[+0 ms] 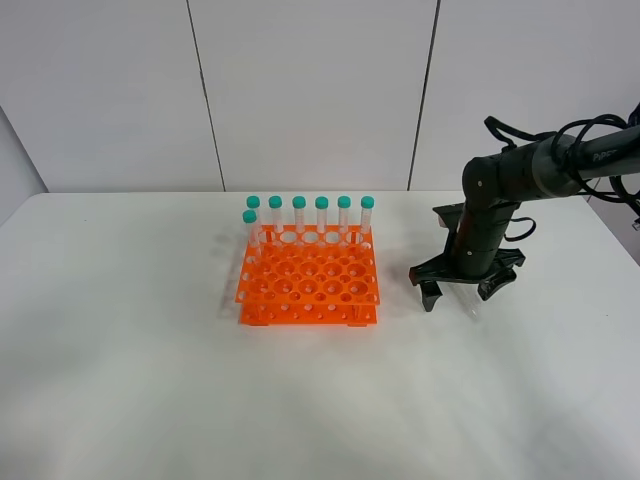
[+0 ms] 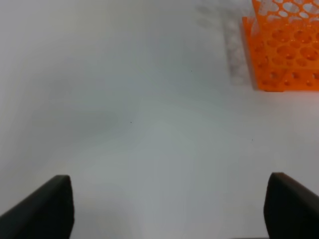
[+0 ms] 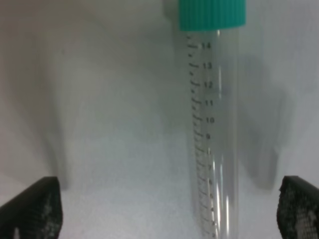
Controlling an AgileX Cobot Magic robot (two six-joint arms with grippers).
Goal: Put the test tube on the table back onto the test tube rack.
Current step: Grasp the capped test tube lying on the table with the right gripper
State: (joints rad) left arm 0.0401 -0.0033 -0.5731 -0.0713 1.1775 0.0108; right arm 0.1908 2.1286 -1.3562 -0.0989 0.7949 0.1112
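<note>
- Left tool (image 2: 169,211): out of the high view. Its wrist view showed both fingers spread wide over bare desk (image 1: 120,350), holding and touching nothing. The test tube rack (image 2: 284,50) sat well ahead of it and off to one side.
- Test tube rack (image 1: 308,285): orange, two-tiered, near the middle of the desk. Seven teal-capped tubes (image 1: 321,215) stood upright in it, six along the back row and one in the row in front at the left corner. The other holes were vacant.
- Test tube (image 3: 214,139): lay flat on the desk to the right of the rack, directly beneath the right tool and largely hidden by it in the high view. Its long axis ran across the line between the two fingers, with the teal cap (image 3: 213,14) pointing away from the wrist. It lay nearer one finger than the other.
- Right tool (image 1: 458,292): pointed down, low over the desk, fingers wide apart and straddling the tube. No contact with it could be seen, and nothing was gripped.
- Judgement: the right arm was far the nearer. The tube lay crosswise between the fingers, so closing them should have caught it.
</note>
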